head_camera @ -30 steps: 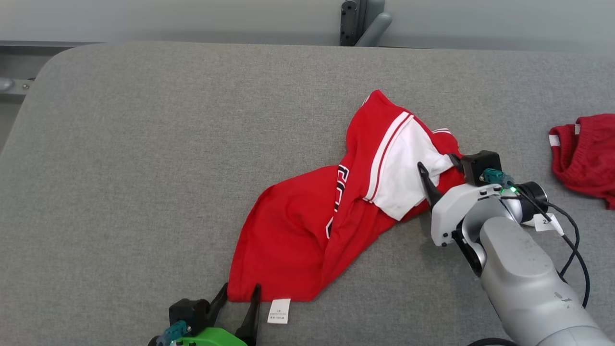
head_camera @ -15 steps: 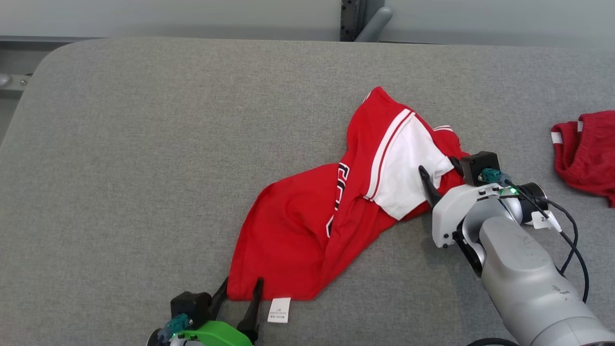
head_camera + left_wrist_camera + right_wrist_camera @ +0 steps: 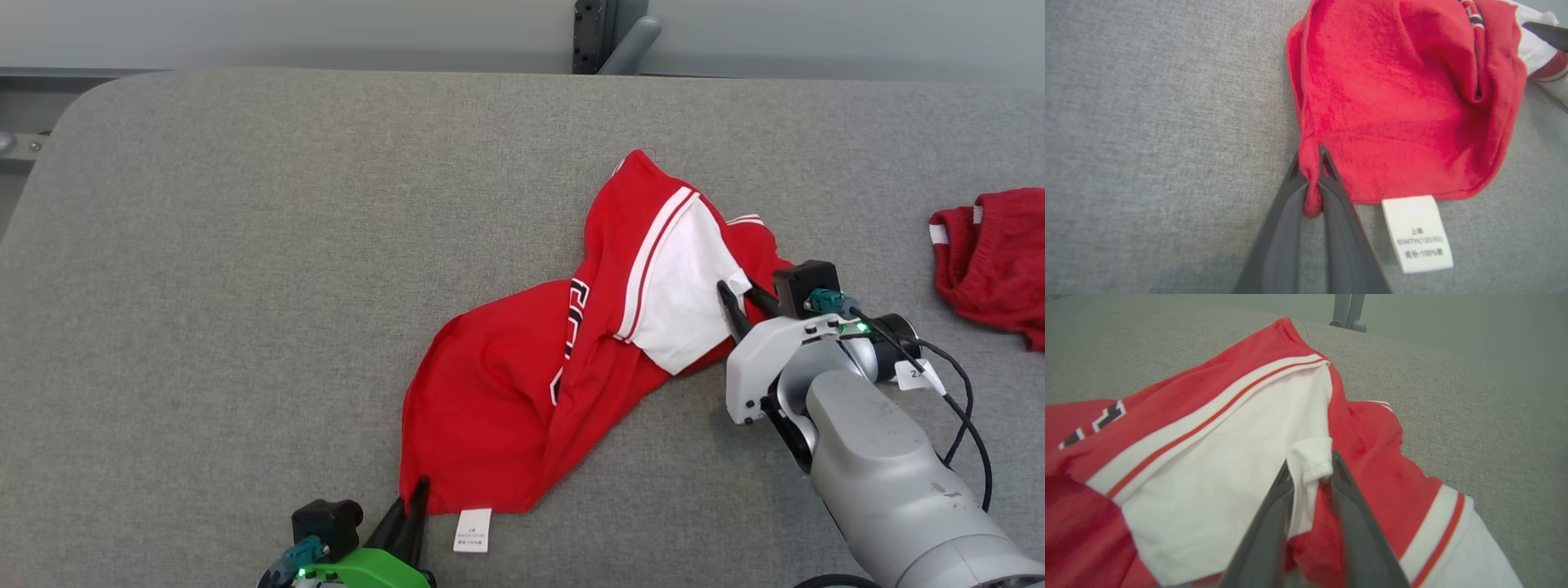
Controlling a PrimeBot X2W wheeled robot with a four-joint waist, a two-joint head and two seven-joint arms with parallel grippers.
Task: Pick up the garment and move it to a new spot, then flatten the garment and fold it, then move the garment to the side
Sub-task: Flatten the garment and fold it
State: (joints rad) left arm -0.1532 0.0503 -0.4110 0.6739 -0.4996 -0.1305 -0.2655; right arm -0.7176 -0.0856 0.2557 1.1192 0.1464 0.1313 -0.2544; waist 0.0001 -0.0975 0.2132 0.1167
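A red and white garment [image 3: 571, 351] lies crumpled in the middle of the grey table [image 3: 245, 245]. My left gripper [image 3: 416, 496] is shut on the garment's near red hem corner; in the left wrist view the red cloth [image 3: 1372, 102] bunches between the left gripper's [image 3: 1309, 157] two fingers, beside a white care label [image 3: 1417, 232]. My right gripper [image 3: 739, 292] is shut on the edge of the white sleeve, and the right wrist view shows the white cuff [image 3: 1310, 457] pinched between the right gripper's [image 3: 1310, 461] fingers.
A second red garment [image 3: 992, 261] lies at the table's right edge. A dark post [image 3: 592, 37] stands behind the far edge. The table's rounded far-left corner [image 3: 73, 114] and its left side are bare grey fabric.
Both grippers have gone from open to shut, the left on the red hem corner and the right on the white sleeve edge. The hem corner has bunched inward a little.
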